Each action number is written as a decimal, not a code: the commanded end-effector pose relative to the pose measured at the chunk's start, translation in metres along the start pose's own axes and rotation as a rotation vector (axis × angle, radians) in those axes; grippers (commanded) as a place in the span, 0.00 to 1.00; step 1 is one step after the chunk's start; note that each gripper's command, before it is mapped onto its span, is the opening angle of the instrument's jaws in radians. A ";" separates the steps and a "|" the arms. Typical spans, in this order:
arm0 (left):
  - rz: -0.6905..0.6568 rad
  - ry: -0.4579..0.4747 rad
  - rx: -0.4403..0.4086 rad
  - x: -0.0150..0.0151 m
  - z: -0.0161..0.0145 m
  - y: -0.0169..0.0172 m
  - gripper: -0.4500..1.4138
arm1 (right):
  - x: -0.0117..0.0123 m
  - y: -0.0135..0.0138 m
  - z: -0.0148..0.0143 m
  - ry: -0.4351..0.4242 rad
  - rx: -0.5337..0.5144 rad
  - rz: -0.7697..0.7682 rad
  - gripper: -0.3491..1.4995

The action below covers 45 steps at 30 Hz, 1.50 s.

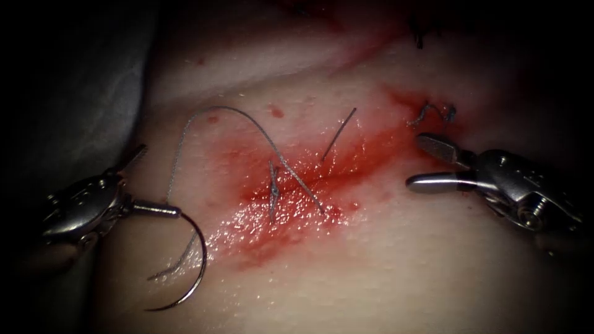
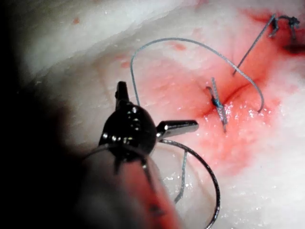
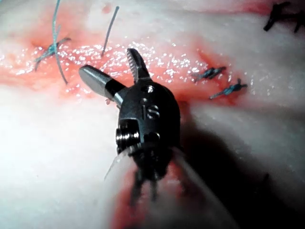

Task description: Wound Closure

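Endoscope view: left tool (image 1: 148, 185), jaws spread, is empty, the needle (image 1: 197, 263) lying beside one jaw, clear of tissue (image 1: 383, 272); right tool (image 1: 427, 162) is gaping, empty; regripping firmly looks wise.

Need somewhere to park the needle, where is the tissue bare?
Bare: pale tissue below the cut, between needle and right claw. Crowded: thread over the cut. Both claws open, empty; needle lies out of tissue by left claw.

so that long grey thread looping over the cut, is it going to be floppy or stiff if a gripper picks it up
Probably floppy with slight springiness: the thread arcs smoothly from the needle across the cut rather than lying kinked. Likely very light, since it looks hair-thin against the tissue. It may be slippery where it crosses the red fluid.
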 end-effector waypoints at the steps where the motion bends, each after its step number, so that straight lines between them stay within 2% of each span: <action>1: -0.016 -0.006 -0.005 -0.0008 0.0010 -0.0004 0.87 | -0.0008 -0.0011 0.0009 -0.007 0.004 -0.008 0.94; 11: -0.249 -0.039 -0.144 -0.0034 0.0020 -0.0027 0.85 | -0.0013 -0.0035 0.0021 -0.037 0.020 -0.042 0.94; 17: -0.332 -0.069 -0.212 -0.0033 0.0018 -0.0032 0.70 | -0.0016 -0.0039 0.0024 -0.040 0.020 -0.045 0.94; 25: -0.394 -0.095 -0.291 -0.0032 0.0021 -0.0036 0.60 | -0.0020 -0.0042 0.0027 -0.048 0.022 -0.055 0.93; 28: -0.391 -0.099 -0.302 -0.0034 0.0024 -0.0040 0.48 | -0.0021 -0.0043 0.0027 -0.051 0.024 -0.056 0.92; 30: -0.388 -0.102 -0.311 -0.0036 0.0026 -0.0044 0.26 | -0.0021 -0.0045 0.0025 -0.052 0.028 -0.056 0.89; 31: -0.388 -0.102 -0.311 -0.0036 0.0026 -0.0044 0.26 | -0.0021 -0.0045 0.0025 -0.052 0.028 -0.056 0.89; 33: -0.384 -0.099 -0.305 -0.0037 0.0026 -0.0045 0.02 | -0.0020 -0.0046 0.0023 -0.053 0.030 -0.055 0.89; 37: -0.348 -0.075 -0.260 -0.0037 0.0023 -0.0045 0.00 | -0.0017 -0.0051 0.0020 -0.049 0.085 -0.051 0.86; 40: -0.266 -0.050 -0.232 -0.0034 0.0018 -0.0039 0.00 | -0.0017 -0.0058 0.0016 -0.051 0.142 -0.064 0.79; 42: -0.200 -0.034 -0.222 -0.0030 0.0013 -0.0030 0.00 | -0.0016 -0.0065 0.0016 -0.033 0.176 -0.175 0.66; 43: -0.165 -0.024 -0.216 -0.0027 0.0011 -0.0026 0.00 | -0.0015 -0.0067 0.0017 -0.017 0.187 -0.226 0.64; 44: -0.125 -0.015 -0.211 -0.0024 0.0009 -0.0021 0.00 | -0.0013 -0.0070 0.0019 -0.002 0.201 -0.265 0.56; 45: -0.076 -0.003 -0.205 -0.0019 0.0007 -0.0014 0.00 | -0.0009 -0.0073 0.0022 0.018 0.226 -0.296 0.35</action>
